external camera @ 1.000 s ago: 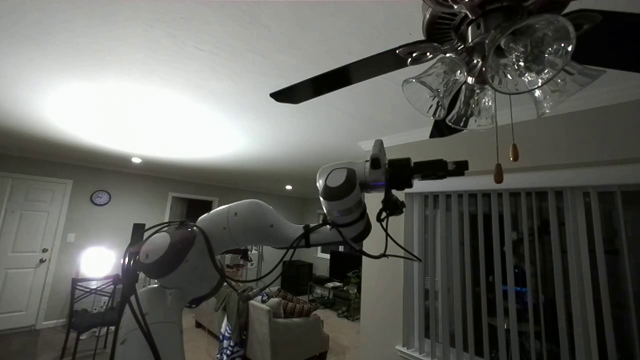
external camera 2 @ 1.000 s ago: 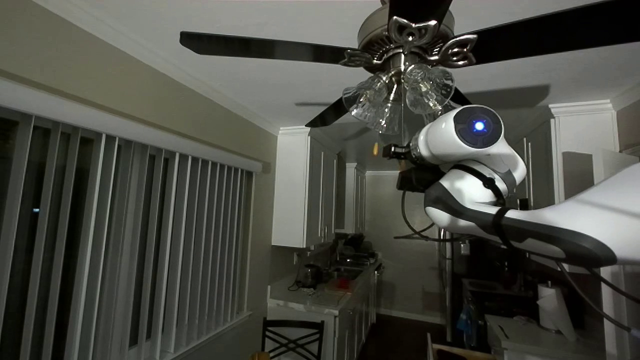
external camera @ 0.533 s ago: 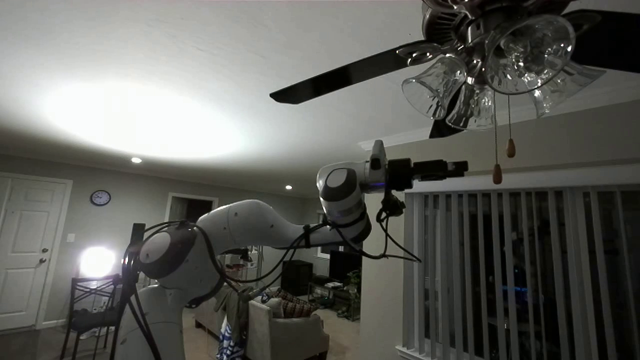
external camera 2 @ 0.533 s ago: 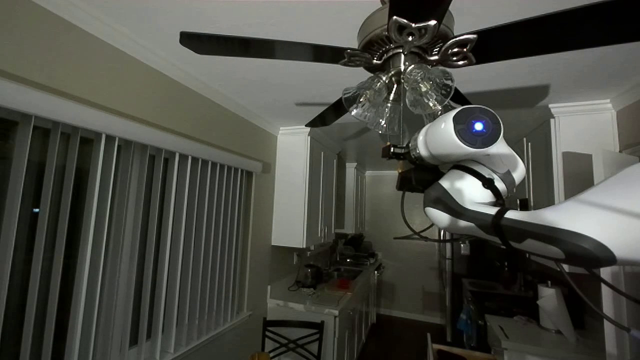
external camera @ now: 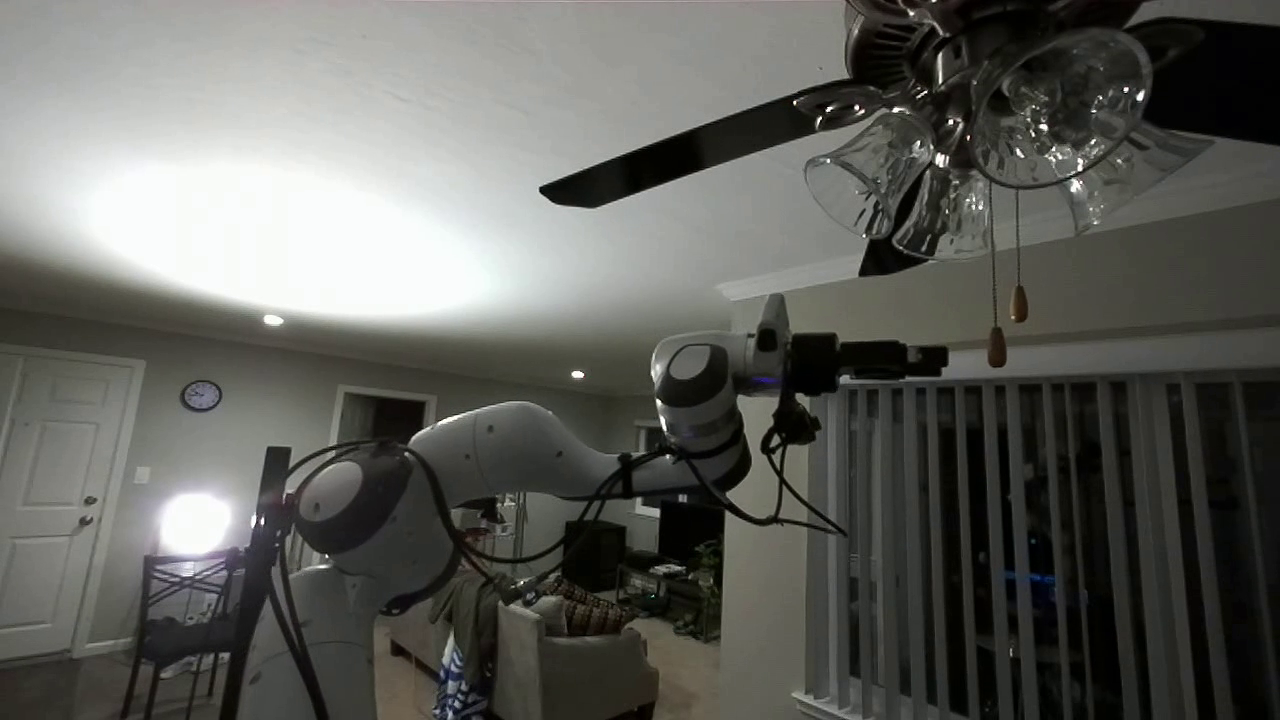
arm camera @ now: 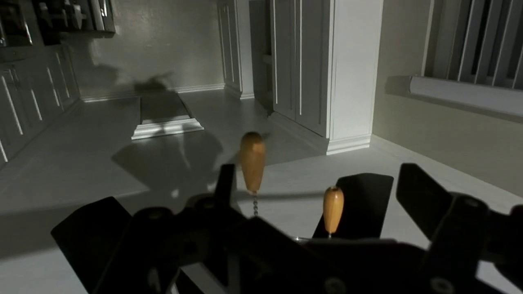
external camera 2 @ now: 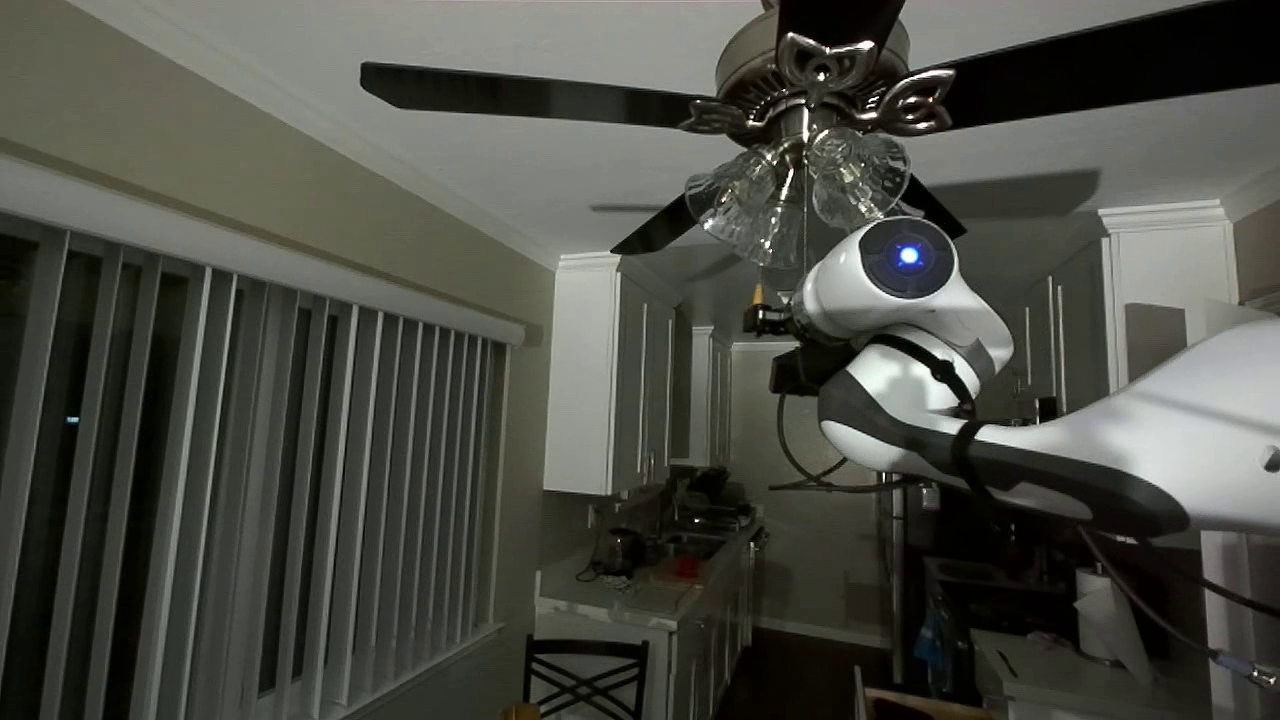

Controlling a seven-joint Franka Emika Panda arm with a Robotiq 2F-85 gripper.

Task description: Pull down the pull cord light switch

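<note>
The pull cord light switch is the longer thin cord, ending in a reddish-brown knob (external camera: pixel 997 347), in an exterior view. A shorter cord beside it ends in a paler knob (external camera: pixel 1018 303). My gripper (external camera: pixel 928 361) points level toward the long cord's knob, with a gap left between them in that view. In the upside-down wrist view, my gripper (arm camera: pixel 318 179) is open with nothing held. The larger, nearer knob (arm camera: pixel 252 162) shows near the left finger; the smaller knob (arm camera: pixel 333 209) shows between the fingers. In an exterior view, one knob (external camera 2: pixel 758 295) shows just above my gripper (external camera 2: pixel 764 320); the other is hidden.
The ceiling fan (external camera 2: pixel 810 80) hangs above, with dark blades (external camera: pixel 690 145) and glass lamp shades (external camera: pixel 1060 105) close over the arm. Vertical blinds (external camera: pixel 1040 540) cover the window beyond the cords. White cabinets (external camera 2: pixel 585 380) stand farther back.
The arm stays still at first, then my gripper moves lower and closer to the cords: down and right in an exterior view, left in the other exterior view. The knobs swing slightly.
</note>
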